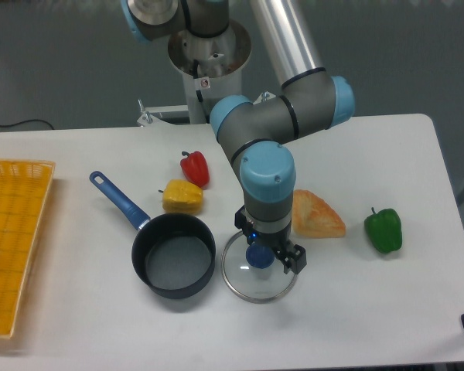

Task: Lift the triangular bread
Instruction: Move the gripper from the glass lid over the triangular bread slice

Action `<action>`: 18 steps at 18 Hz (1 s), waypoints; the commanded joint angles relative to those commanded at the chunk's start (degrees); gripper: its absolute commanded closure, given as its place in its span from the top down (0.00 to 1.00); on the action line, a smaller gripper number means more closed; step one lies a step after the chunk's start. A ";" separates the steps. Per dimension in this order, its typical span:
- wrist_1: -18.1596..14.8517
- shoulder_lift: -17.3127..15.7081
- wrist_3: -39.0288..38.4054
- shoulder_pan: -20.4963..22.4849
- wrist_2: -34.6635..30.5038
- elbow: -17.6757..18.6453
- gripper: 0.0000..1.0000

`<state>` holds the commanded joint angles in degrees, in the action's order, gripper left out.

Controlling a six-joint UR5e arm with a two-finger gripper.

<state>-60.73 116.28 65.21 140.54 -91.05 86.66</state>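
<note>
**Gripper over the glass lid, bread just to its right**

The gripper [272, 259] points down over a round glass lid [258, 276] with a blue knob [258, 256], near the middle of the white table [387, 309]. Its fingers are parted wide, and they hold nothing.

The triangular bread [319, 214] lies flat on the table just right of the wrist, partly hidden behind it. Farther right sits a green pepper [383, 229]. Left of the lid is a dark saucepan [173, 255] with a blue handle; beyond it, a yellow block-like toy food [182, 196] and a red pepper [195, 168]. A yellow basket [11, 232] sits at the left edge.
</note>
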 joint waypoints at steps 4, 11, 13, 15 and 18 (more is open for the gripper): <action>-0.26 -0.17 0.97 0.35 0.18 0.09 1.00; 1.23 -0.70 0.88 0.87 -0.44 3.69 1.00; 1.32 -1.40 1.49 1.76 -0.26 4.91 1.00; 1.41 -1.85 5.95 2.63 -0.18 6.15 1.00; 1.41 -1.85 15.53 4.30 -0.44 7.73 1.00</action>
<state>-59.33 114.43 80.74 144.84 -91.49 94.39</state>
